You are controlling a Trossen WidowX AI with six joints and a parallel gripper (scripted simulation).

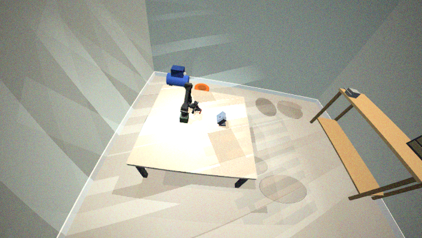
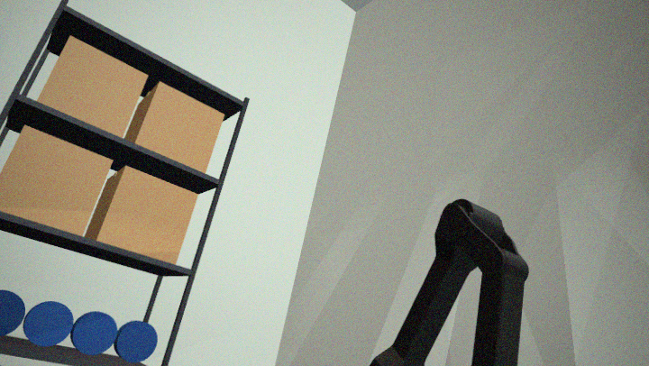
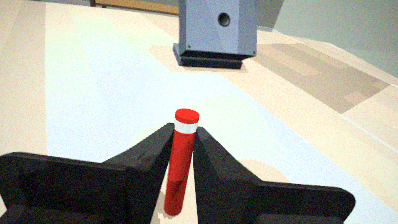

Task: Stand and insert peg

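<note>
My gripper (image 3: pixel 184 131) (image 1: pixel 199 111) is shut on the red peg (image 3: pixel 181 165) (image 1: pixel 200 112). In the wrist view the peg runs up between the two black fingers, with its white band and red cap on the near end, above the fingertips; its plain end points down toward the table. The grey sloped panel (image 3: pixel 216 27) (image 1: pixel 221 117) stands on a dark base ahead of the gripper, a little to the right. Its round hole (image 3: pixel 224 19) shows in the upper part of its face. The peg is well short of the panel, above the table (image 1: pixel 183 148).
The exterior view shows only the arm's dark links (image 2: pixel 472 277), a shelf rack (image 2: pixel 136 150) with boxes and blue cylinders. Beyond the table's far edge are a blue motor-like object (image 1: pixel 177 76) and an orange disc (image 1: pixel 201 87). A wooden bench (image 1: pixel 369 139) stands off to the right.
</note>
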